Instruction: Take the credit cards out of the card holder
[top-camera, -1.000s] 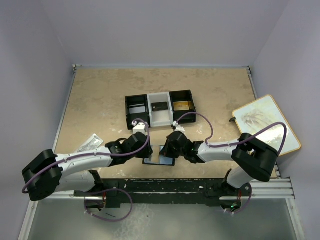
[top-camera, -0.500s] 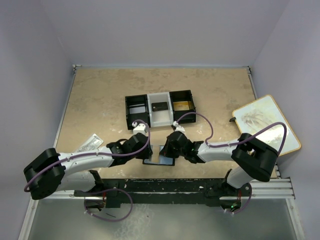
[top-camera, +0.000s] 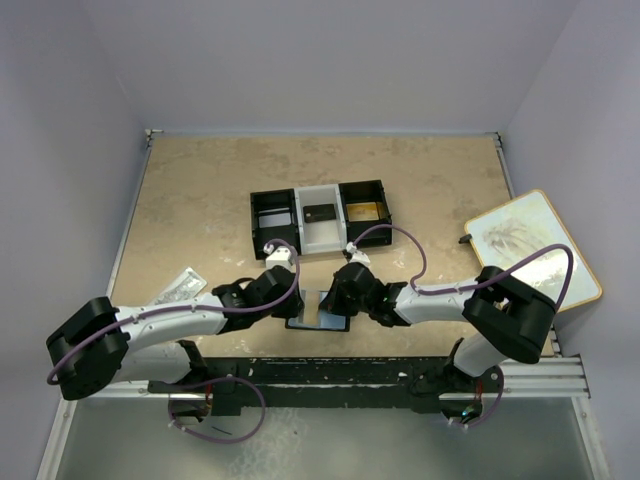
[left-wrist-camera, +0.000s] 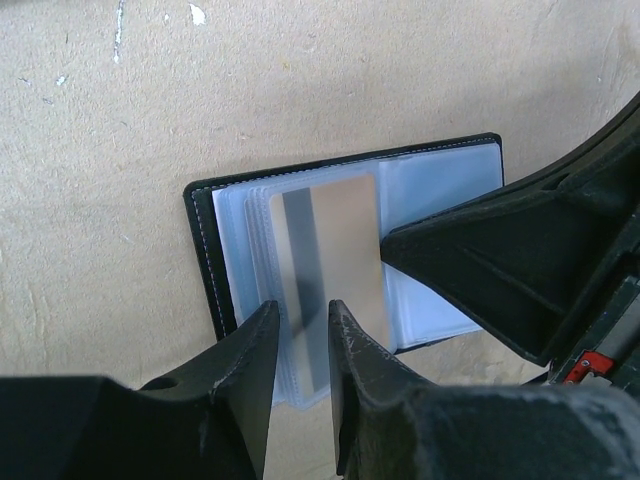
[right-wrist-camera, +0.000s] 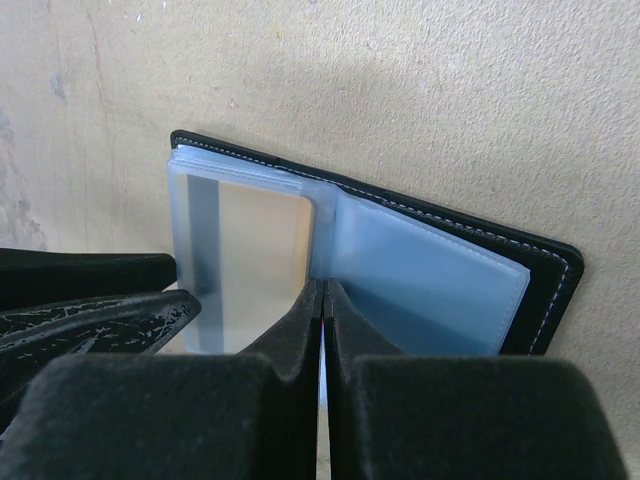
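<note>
The card holder (top-camera: 318, 321) lies open near the table's front edge, its black cover (left-wrist-camera: 200, 250) ringing pale-blue sleeves (right-wrist-camera: 430, 290). A gold-tan credit card (left-wrist-camera: 335, 250) with a dark stripe sits in the left-hand sleeves, reaching toward my left gripper (left-wrist-camera: 303, 315). That gripper hovers at the card's near end, jaws a narrow gap apart with the stripe showing between them. My right gripper (right-wrist-camera: 322, 290) is shut, its tips pressed on the sleeves at the fold, just right of the card (right-wrist-camera: 255, 260).
A black-and-white three-compartment tray (top-camera: 300, 232) stands behind the holder, with a dark card (top-camera: 320, 213) in its middle bin and a gold one (top-camera: 365, 210) in its right bin. A white packet (top-camera: 178, 286) lies at left, a printed board (top-camera: 530, 245) at right.
The left jaws have drawn a little closer together over the card's end. Both arms and the holder stay almost where they were.
</note>
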